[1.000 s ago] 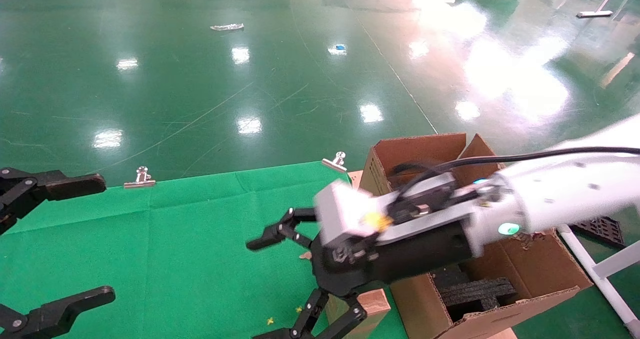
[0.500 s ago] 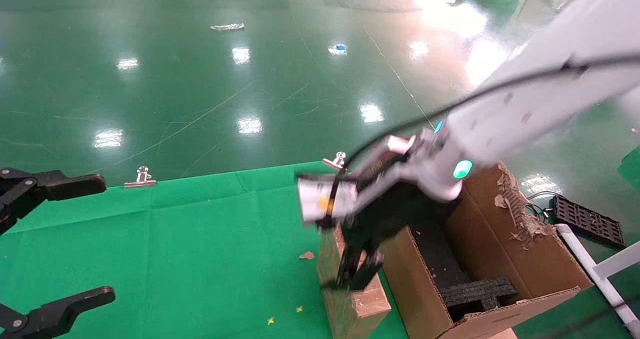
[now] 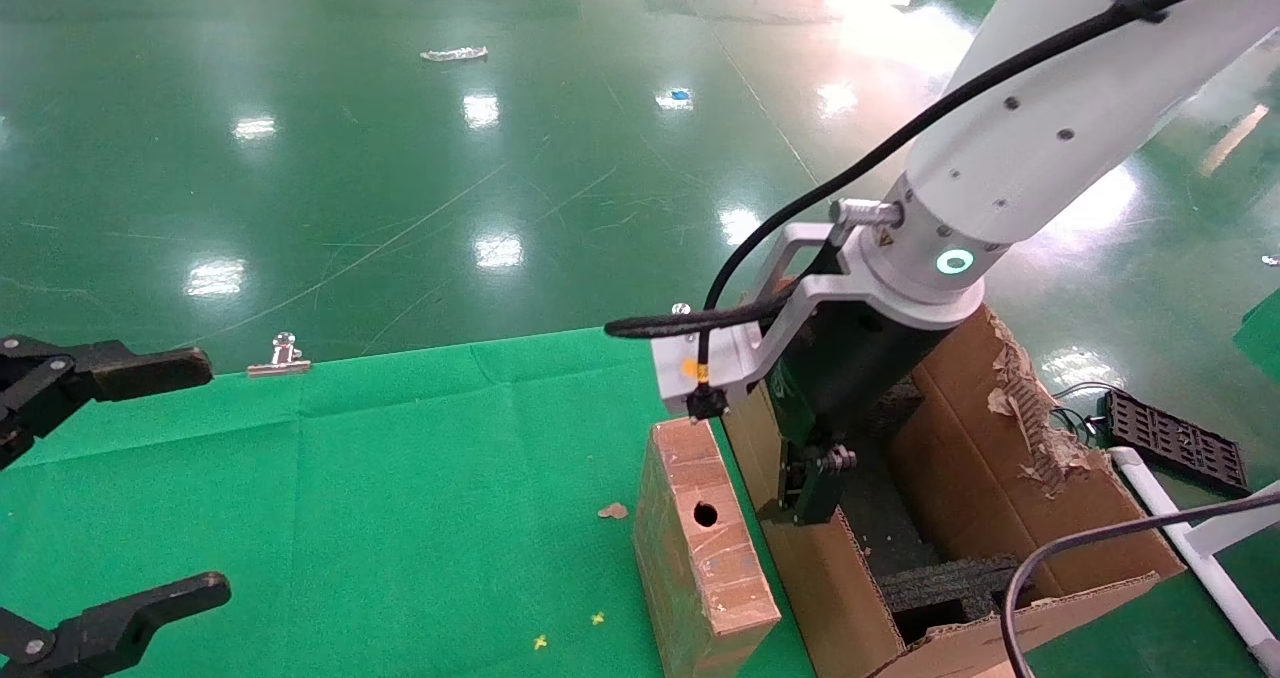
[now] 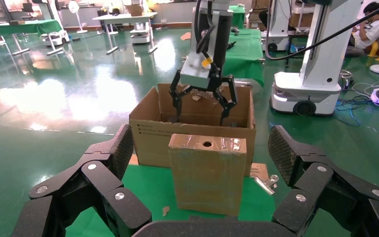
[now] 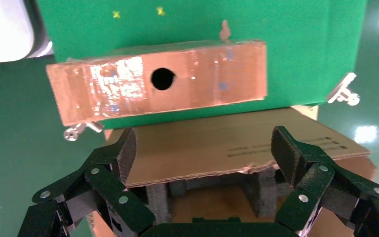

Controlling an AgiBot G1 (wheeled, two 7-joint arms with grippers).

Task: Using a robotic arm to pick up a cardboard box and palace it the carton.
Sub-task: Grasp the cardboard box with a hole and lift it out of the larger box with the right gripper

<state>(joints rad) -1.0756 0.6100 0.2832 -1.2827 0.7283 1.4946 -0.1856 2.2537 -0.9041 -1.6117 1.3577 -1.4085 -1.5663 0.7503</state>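
My right hand [image 4: 203, 96] hangs from the white robotic arm [image 3: 1040, 108], pointing down over the open top of the carton [image 3: 1010, 478], and it is released: both fingers [image 5: 108, 177] are spread wide with nothing between them. Beneath that hand I see the carton's near wall and the black foam inserts [image 5: 256, 187] inside. The cardboard box [image 3: 700, 548] is not in my grasp; it stands upright on the green bench [image 3: 350, 498], just beyond the hand on the outer side of the carton wall, close against that wall, though I cannot tell whether they touch. Its thin top face with the round hole [image 5: 162, 78] faces up toward my right hand. My left hand [image 4: 197, 182] sits parked well off to the far side of the bench from the carton, also released, its fingers wide apart and aimed toward the cardboard box. A silver clip [image 3: 283, 354] pins the bench cloth's far edge.
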